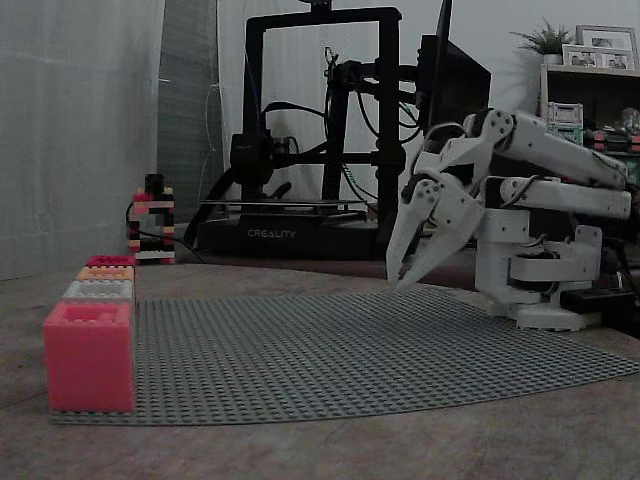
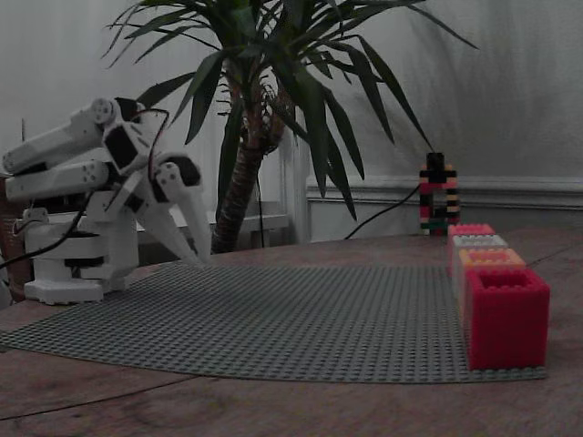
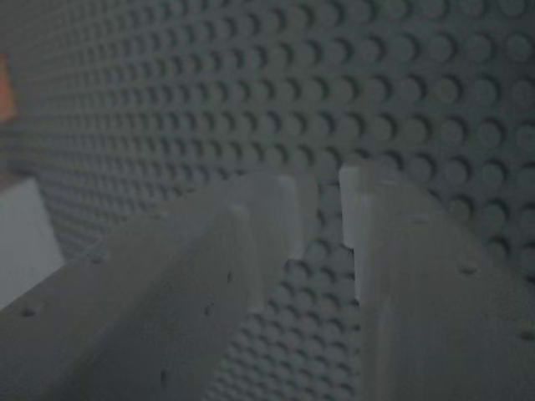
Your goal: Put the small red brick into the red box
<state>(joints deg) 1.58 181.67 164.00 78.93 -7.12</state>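
The red box [image 1: 88, 360] sits at the lower left of one fixed view and at the lower right of the other [image 2: 506, 319]. It stands on the corner of the grey bumpy mat [image 1: 350, 350], at the front of a row. Behind it are a white box [image 1: 98, 290], an orange box [image 1: 105, 272] and a small red-pink thing [image 1: 110, 261] at the back.

The gripper [image 1: 400, 282] is far from the box, on the other side of the mat, at the middle right of that view. Its tips hang just above the bumps. In the wrist view the fingers [image 3: 251, 251] are pulled almost together. Only a thin crack is left between the tips, and nothing is in them.

I cannot tell where the small red brick is. It is not in the fingers. It may be down inside the red box, where the walls hide it. It is not the red-pink thing at the back of the row, for that is another box.

So I think one of two things is true. Either the brick is already in and the job is done, or nothing is done and all of it is left: find the brick, pick it up, carry it over and drop it in the box.
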